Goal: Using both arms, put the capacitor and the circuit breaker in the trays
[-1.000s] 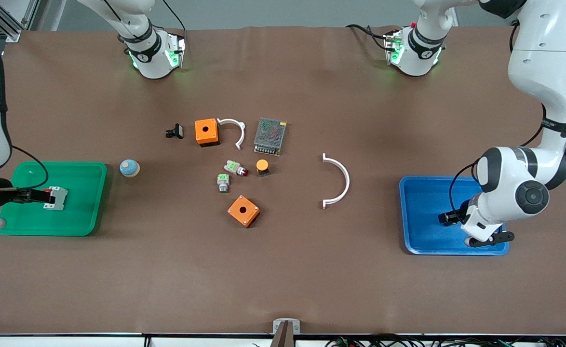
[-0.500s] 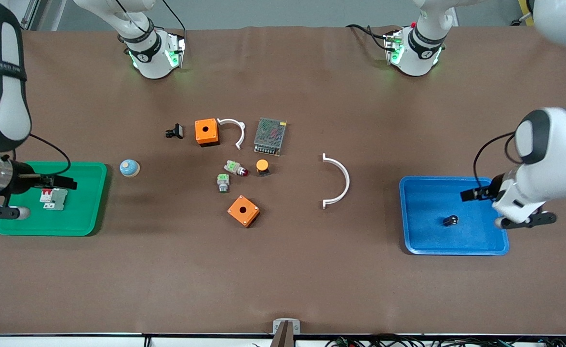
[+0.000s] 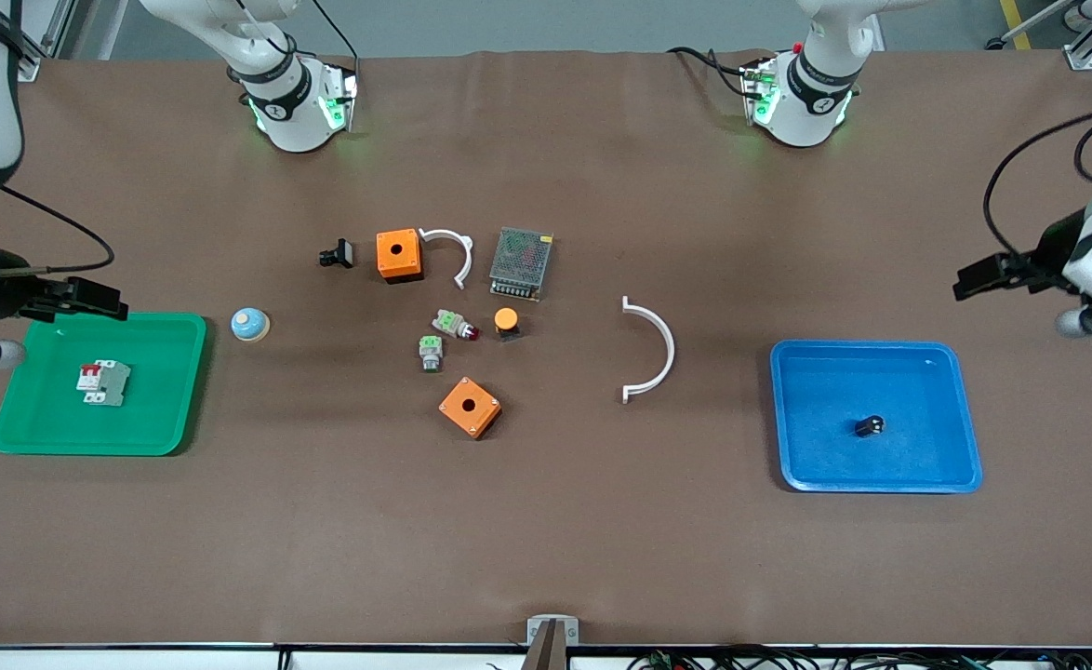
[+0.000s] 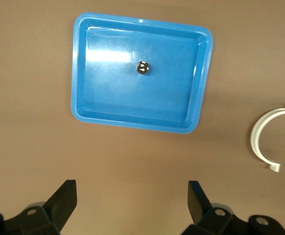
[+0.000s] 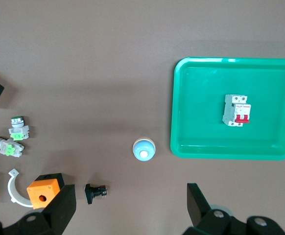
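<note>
The capacitor [image 3: 870, 426], a tiny black cylinder, lies in the blue tray [image 3: 806, 465]; it also shows in the left wrist view [image 4: 142, 67] in that tray [image 4: 108, 103]. The circuit breaker [image 3: 104, 382], white-grey with red levers, lies in the green tray [image 3: 165, 419]; it also shows in the right wrist view [image 5: 236, 110] in that tray [image 5: 191, 132]. My left gripper [image 3: 974, 277] is open and empty, raised at the left arm's end of the table, away from the blue tray. My right gripper [image 3: 99, 301] is open and empty, raised over the green tray's edge.
In the table's middle lie two orange boxes [image 3: 398, 255] [image 3: 470, 407], a black clip-like part [image 3: 337, 253], two white curved pieces [image 3: 653, 349] [image 3: 453, 251], a mesh-topped unit [image 3: 521, 262], two green button switches [image 3: 430, 354], an orange-capped button [image 3: 506, 322] and a blue-white knob [image 3: 250, 324].
Both grippers have let go and risen away from their trays. The breaker now lies free in the green tray and the capacitor free in the blue tray.
</note>
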`<state>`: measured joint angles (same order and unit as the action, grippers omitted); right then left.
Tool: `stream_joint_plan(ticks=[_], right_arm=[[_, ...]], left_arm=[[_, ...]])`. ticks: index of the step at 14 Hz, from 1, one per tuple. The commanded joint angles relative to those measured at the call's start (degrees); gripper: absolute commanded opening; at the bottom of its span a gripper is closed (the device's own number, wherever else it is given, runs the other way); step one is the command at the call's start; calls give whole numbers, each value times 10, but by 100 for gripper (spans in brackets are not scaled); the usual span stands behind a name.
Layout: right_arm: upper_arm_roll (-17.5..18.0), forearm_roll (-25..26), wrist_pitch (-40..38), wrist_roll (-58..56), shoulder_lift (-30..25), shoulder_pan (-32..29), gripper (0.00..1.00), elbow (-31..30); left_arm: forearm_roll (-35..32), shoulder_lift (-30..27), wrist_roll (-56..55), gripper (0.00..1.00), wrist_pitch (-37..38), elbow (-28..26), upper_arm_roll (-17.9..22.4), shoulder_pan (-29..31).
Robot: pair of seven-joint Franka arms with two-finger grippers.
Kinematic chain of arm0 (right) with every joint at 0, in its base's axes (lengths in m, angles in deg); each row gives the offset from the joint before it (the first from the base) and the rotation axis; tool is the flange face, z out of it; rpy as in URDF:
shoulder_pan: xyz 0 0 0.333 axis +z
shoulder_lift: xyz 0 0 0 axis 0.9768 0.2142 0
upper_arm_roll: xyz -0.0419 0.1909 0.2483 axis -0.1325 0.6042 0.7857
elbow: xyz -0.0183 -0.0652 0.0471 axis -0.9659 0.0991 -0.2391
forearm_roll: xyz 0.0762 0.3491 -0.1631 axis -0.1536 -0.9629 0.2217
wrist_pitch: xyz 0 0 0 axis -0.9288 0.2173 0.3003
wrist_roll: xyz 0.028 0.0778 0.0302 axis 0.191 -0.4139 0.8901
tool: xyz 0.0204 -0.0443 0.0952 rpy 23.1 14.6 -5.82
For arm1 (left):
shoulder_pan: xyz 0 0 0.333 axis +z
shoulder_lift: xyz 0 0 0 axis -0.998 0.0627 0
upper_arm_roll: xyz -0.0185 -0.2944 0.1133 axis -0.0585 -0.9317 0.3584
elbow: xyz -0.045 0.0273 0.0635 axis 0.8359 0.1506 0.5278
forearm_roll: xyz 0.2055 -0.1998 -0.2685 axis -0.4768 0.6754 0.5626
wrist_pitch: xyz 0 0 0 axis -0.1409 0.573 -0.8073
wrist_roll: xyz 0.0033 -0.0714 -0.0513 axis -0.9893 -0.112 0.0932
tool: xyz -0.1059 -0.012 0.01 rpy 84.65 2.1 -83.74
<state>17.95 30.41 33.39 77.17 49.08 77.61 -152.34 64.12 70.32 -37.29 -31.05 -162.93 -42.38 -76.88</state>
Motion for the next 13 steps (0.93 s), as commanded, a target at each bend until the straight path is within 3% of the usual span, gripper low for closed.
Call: stream_joint_plan(ticks=[1, 6, 13], right_arm=[[-1, 15, -20, 4, 6, 0, 100, 35], [-2, 15, -13, 4, 12, -4, 100, 39], [0, 7, -26, 7, 5, 3, 100, 29]], left_arm=[[12, -29, 10, 100, 39, 14, -2, 3], [8, -22, 7, 100, 56, 73, -2, 0], [4, -21, 2, 100, 56, 75, -3, -2]])
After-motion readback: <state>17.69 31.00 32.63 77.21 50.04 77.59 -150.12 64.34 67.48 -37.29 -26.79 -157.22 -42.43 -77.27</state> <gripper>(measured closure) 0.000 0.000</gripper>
